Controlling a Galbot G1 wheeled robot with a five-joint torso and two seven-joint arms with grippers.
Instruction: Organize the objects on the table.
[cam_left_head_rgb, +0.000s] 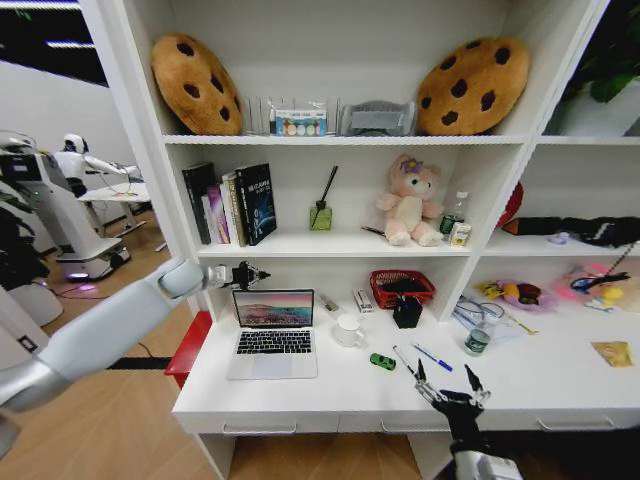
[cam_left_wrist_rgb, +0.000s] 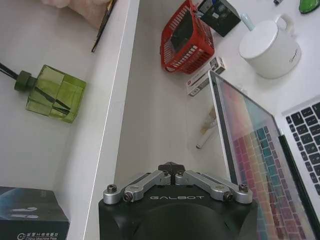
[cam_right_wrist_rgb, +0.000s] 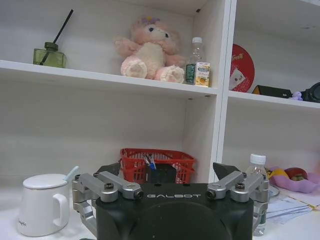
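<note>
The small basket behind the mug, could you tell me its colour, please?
The basket is red, clearest in the left wrist view.

Bare white table (cam_left_head_rgb: 545, 385) lies open ahead of the right gripper (cam_left_head_rgb: 448, 384), jaws spread at the front edge. Nearer the shelving, the pens (cam_left_head_rgb: 432, 357), white mug (cam_left_head_rgb: 349, 329), red basket (cam_left_head_rgb: 402, 287) and bottle (cam_left_head_rgb: 478, 341) crowd the way (the open laptop (cam_left_head_rgb: 273, 334) blocks the left side).

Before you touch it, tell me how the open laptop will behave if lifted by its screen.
The laptop would probably hinge rather than rise: its thin screen stands open, upright over a flat base. It looks stiff but likely heavy for so slim a grip, and the smooth lid may slip. The left gripper, shut, hovers at the screen's top edge; the right gripper is open.
</note>
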